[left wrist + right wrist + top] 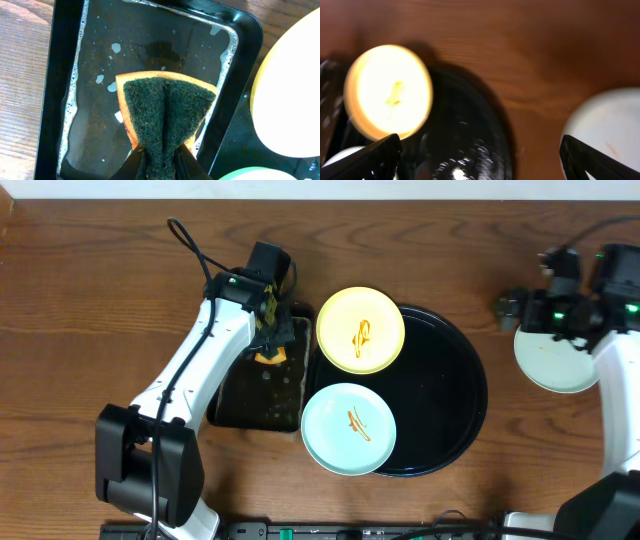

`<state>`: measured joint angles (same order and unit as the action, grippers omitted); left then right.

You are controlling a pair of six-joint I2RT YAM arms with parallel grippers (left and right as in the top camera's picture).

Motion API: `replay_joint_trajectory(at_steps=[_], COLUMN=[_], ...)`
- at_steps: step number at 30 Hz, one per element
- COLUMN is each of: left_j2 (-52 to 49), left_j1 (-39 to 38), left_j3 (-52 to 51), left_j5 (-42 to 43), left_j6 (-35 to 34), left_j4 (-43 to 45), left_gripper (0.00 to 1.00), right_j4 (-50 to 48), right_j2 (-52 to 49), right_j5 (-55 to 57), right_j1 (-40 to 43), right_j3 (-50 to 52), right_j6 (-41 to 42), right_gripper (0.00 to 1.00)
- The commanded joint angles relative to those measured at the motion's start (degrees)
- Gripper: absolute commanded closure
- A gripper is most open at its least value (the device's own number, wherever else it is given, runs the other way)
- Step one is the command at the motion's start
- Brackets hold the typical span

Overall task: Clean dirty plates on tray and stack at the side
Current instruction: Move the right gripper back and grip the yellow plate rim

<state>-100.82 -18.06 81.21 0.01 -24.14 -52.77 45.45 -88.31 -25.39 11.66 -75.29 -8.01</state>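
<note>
Two dirty plates lie on the round black tray point(440, 390): a pale yellow plate point(360, 330) at its back left and a mint-blue plate point(348, 428) at its front left, each with an orange sauce squiggle. A third pale plate point(555, 360) lies on the wood to the right of the tray, almost free of sauce. My left gripper point(162, 167) is shut on a folded green and orange sponge point(167, 110) above the rectangular pan point(70, 75). My right gripper point(480, 160) stands wide open and empty above the table, between the tray point(465, 140) and the side plate point(605, 125).
The rectangular black pan point(235, 395) holds soapy water and sits against the tray's left rim. The left arm reaches over it from the front left. The right arm point(610, 350) stands over the far right edge, beside the side plate.
</note>
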Motion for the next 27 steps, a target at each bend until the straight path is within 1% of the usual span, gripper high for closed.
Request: replay_joint_trajectory(at_steps=[1, 5, 7, 10, 12, 14, 15, 16, 19, 23, 27], left_j2=[1.16, 1.16, 1.16, 1.16, 1.16, 1.16, 1.16, 1.16, 1.16, 1.16, 1.16], left_j1=[0.31, 0.31, 0.31, 0.31, 0.31, 0.31, 0.31, 0.31, 0.31, 0.31, 0.31], left_j3=[-0.52, -0.52, -0.52, -0.52, -0.52, -0.52, -0.52, -0.52, -0.52, -0.52, -0.52], left_j5=[-0.68, -0.68, -0.70, -0.70, -0.68, -0.68, -0.70, -0.70, -0.68, -0.68, -0.68], left_j6=[-0.15, -0.13, -0.13, -0.13, -0.15, -0.15, -0.15, -0.15, -0.13, -0.15, -0.15], left_j4=[-0.33, -0.33, -0.33, -0.33, -0.33, -0.35, -0.35, -0.35, -0.35, -0.35, -0.33], left_gripper=[0.83, 0.83, 0.83, 0.83, 0.83, 0.83, 0.83, 0.83, 0.83, 0.83, 0.83], right_j4=[-2.23, -4.59, -5.73, -7.15, -8.15, -9.62, -10.38, -11.28, -13.57, -16.44, -19.21], right_j2=[0.37, -0.81, -1.95, -4.50, -6.86, -9.77, -11.19, -12.61, -16.79, -22.38, -27.02], right_j5=[-5.35, -4.33, -1.36, 2.25, 2.45, 2.75, 3.17, 3.76, 4.17, 3.82, -2.10], right_j1=[-5.27, -10.12, -12.26, -14.86, -16.37, -17.81, -18.34, -18.78, -19.45, -19.58, -19.58], right_j3=[-0.70, -0.68, -0.68, -0.70, -0.68, -0.68, -0.68, -0.70, -0.68, -0.70, -0.68], right_j6=[-4.76, -2.49, -0.57, 2.45, 3.23, 3.32, 3.58, 4.59, 6.54, 9.68, 9.90], right_gripper=[0.01, 0.01, 0.02, 0.19, 0.27, 0.37, 0.44, 0.47, 0.51, 0.49, 0.51])
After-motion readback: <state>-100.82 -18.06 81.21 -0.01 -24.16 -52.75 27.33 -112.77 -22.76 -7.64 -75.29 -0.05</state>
